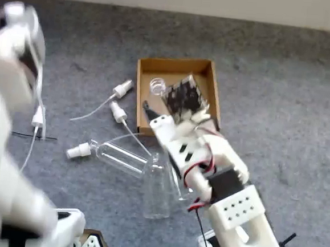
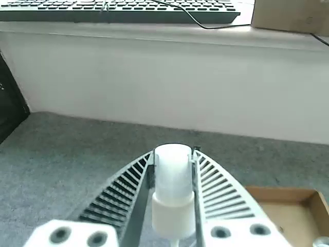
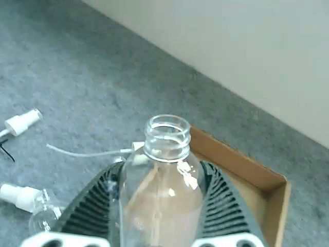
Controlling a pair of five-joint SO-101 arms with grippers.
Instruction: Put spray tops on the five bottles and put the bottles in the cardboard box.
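nearest to us, one clear bottle (image 1: 157, 194) lies on the grey carpet (image 1: 281, 98), its mouth open, partly under the right arm in the high view. just past it a second bottle (image 1: 119, 158) lies on its side with a loose spray top (image 1: 78, 150) by its neck. the second bottle's base meets the first one near the neck, so the room there is tight.

farther on, a first loose top (image 1: 118, 112) and a second loose top (image 1: 122, 88) lie just left of the cardboard box (image 1: 178, 63), their thin tubes trailing across the carpet. the right gripper (image 3: 160, 172) is clamped around a third bottle (image 3: 163, 206), upright with an open mouth, over the box and close to its left wall. the left gripper (image 2: 173, 154) is raised at the far left, its fingers closed on a held spray top (image 2: 173, 193), head up.

a broad stretch of carpet runs right of the box and beyond it to the pale wall (image 1: 220, 2).

we count four bottles, one box and five spray tops: one held, four loose. one loose top with a thin tube sits at the left edge.
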